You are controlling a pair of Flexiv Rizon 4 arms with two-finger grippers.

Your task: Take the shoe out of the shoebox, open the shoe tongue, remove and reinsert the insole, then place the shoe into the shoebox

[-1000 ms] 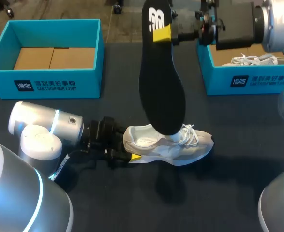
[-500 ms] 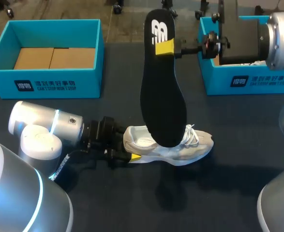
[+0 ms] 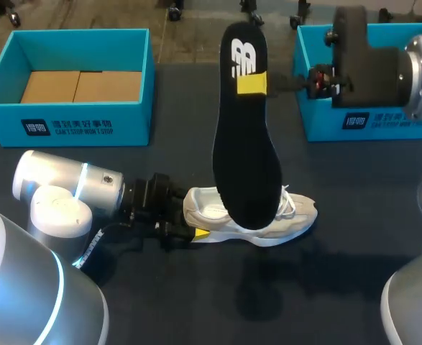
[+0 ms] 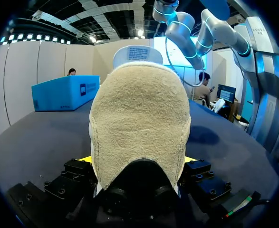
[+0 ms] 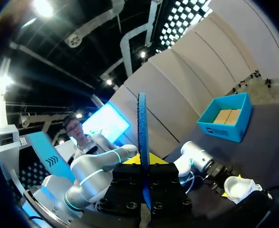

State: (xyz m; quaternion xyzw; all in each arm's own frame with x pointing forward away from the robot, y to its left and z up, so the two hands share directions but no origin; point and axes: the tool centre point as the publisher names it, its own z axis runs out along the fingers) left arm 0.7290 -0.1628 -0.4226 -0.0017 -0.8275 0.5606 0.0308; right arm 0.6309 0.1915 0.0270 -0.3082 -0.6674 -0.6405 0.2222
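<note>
Midway through the insole step, we see, left to right: the teal shoebox [image 3: 67, 108] at the far left of the tabletop [image 3: 196, 309], brown card showing inside. Next is our left arm [image 3: 60, 190], its jaws clenched on the heel of the pale shoe [image 3: 282, 219], which rests on its sole near the tabletop's middle. The black insole [image 3: 246, 151] hangs almost upright with its toe end down, still well above the shoe. Our right arm [image 3: 383, 68], its jaws pinching the insole near its heel end, stands in front of a second teal box [image 3: 369, 122]. We judge several risks from here. The shoe is held only at the heel, so a hard downward push could pivot it or drag it out of the left jaws. The insole is long, looks flexible and is held at one end, so its toe could snag on the tongue or laces and buckle rather than slide in. The right jaws grip only a thin edge, which could slip or twist. The right arm is too high above the second box to nudge it. Against a second ago, the left arm and shoe sit where they were. The insole has moved level toward us and its upper end has drifted right. The right arm has pulled right and toward us, covering more of the second box.
</note>
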